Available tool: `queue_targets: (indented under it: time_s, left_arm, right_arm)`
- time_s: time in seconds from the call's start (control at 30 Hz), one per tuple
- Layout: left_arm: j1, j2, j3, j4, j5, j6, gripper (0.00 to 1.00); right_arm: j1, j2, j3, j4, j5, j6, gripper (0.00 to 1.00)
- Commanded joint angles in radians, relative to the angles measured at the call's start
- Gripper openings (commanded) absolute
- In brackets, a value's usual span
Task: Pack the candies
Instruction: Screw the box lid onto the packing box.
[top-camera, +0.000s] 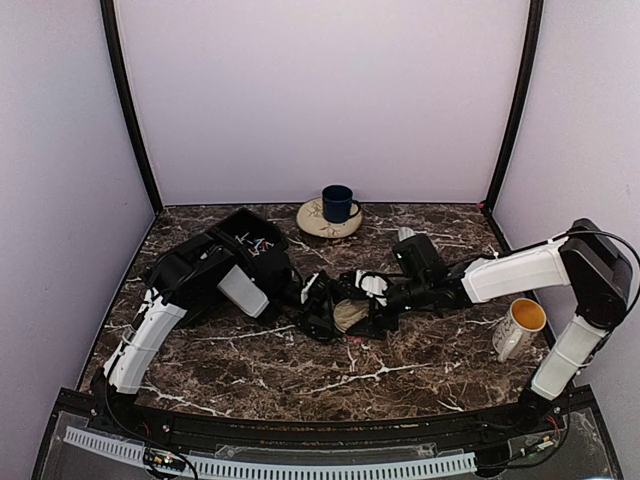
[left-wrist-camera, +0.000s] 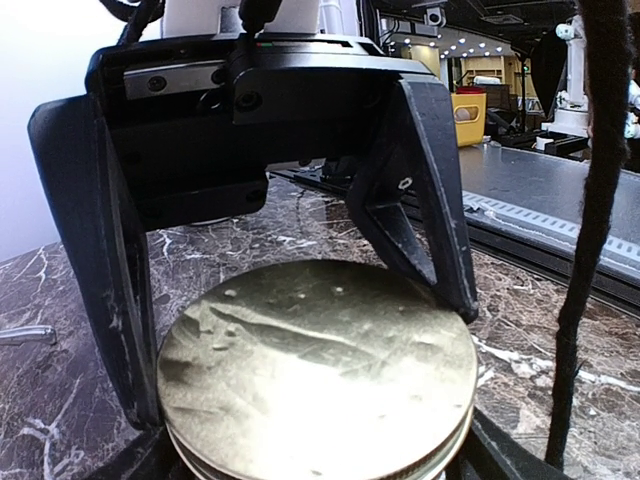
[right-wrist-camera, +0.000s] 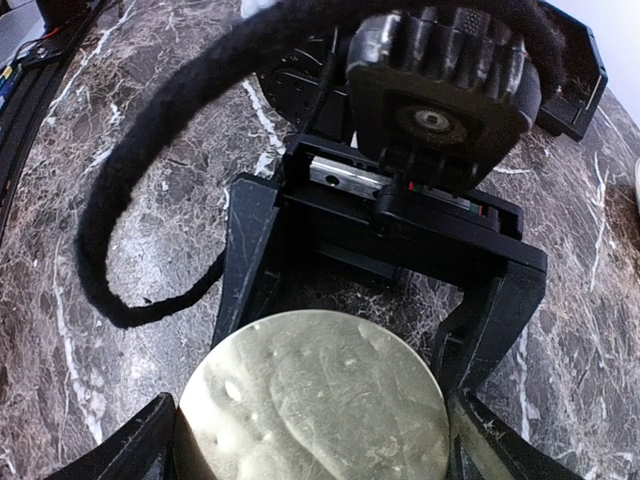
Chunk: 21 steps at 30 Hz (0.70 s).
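Left arm: the white-and-black left arm (top-camera: 150, 335) rises from its near-left base, bends and reaches right to the middle of the table.
Left gripper: the left gripper (left-wrist-camera: 308, 350) is clamped on a jar below its round, scuffed gold metal lid (right-wrist-camera: 300, 385) – its black fingers (left-wrist-camera: 100, 270) press on opposite sides of the jar.
Right arm: the right arm (top-camera: 520, 270) folds at the right edge, its forearm stretched left to the same spot.
Right gripper: the right gripper (right-wrist-camera: 315, 445) faces the left one across the lid, fingers spread wide on either side; whether they press on it cannot be told.
Candies: small red, blue and white candies (top-camera: 258, 243) lie in a black plastic tray (top-camera: 240, 218) at back left, well apart from the lid.
Mugs: a dark blue mug (top-camera: 338, 203) stands on a cream patterned saucer (top-camera: 315, 225) at back centre; a white mug with a yellow inside (top-camera: 520, 326) stands near the right arm.
Cable: a thick black cable (right-wrist-camera: 110, 220) loops above the surface.
Surface: dark brown marble tabletop (top-camera: 400, 375), white-veined.
Room: pale lilac walls (top-camera: 320, 90) – black corner posts.
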Motion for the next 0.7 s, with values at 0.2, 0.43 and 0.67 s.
queue_targets:
  time_s: [0.2, 0.43, 0.67]
  left_arm:
    - [-0.005, 0.156, -0.096, -0.166, -0.179, 0.016, 0.59]
    - [-0.005, 0.155, -0.101, -0.156, -0.183, 0.011, 0.6]
    - [-0.002, 0.151, -0.109, -0.151, -0.198, 0.012, 0.64]
  right_arm:
    - [0.068, 0.015, -0.09, 0.146, 0.333, 0.274, 0.83]
    - [0.067, -0.02, -0.036, 0.009, 0.332, 0.233, 0.97]
    - [0.038, -0.144, 0.009, -0.119, 0.322, 0.221, 0.97]
